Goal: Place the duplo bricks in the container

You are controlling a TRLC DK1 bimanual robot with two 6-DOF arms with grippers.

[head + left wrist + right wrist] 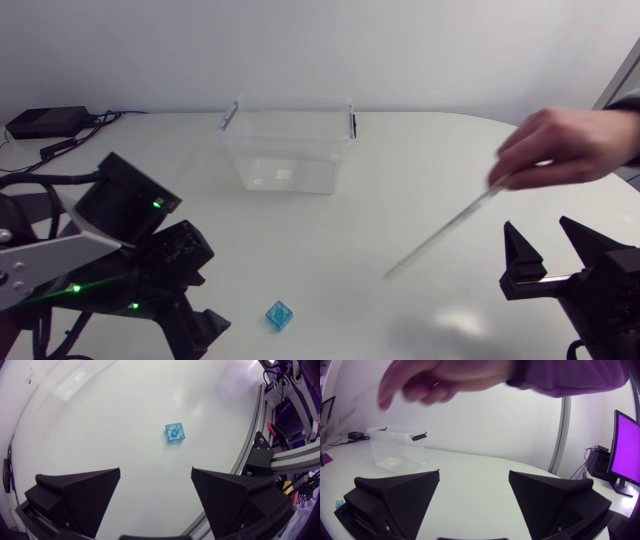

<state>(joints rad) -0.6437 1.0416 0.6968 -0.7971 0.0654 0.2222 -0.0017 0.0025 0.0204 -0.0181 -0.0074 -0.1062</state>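
1. One blue brick [279,315] lies on the table [400,180], just ahead of the left gripper [205,328].
2. In the left wrist view the brick [175,432] sits ahead of the gap between the fingers, a little off its midline and touching neither finger.
3. It is square with a single stud facing up, so no long axis shows. Its sides are turned slightly from the line of the left gripper [156,470].
4. The left gripper's fingers are spread wide, with nothing between them.
5. The right gripper [540,240] is also spread wide and holds nothing. It is well apart from the brick.
6. The clear container [288,140] stands upright, far ahead of both grippers and beyond the brick as seen from the left one. Its long side runs across the table.
7. A person's hand [565,145] reaches over the table above the right gripper, holding a thin clear stick [440,235]. The stick slants down to a tip between the brick and the right gripper.
8. In the right wrist view the hand [445,377] is above the gripper [474,472], with the container [395,447] ahead of it.
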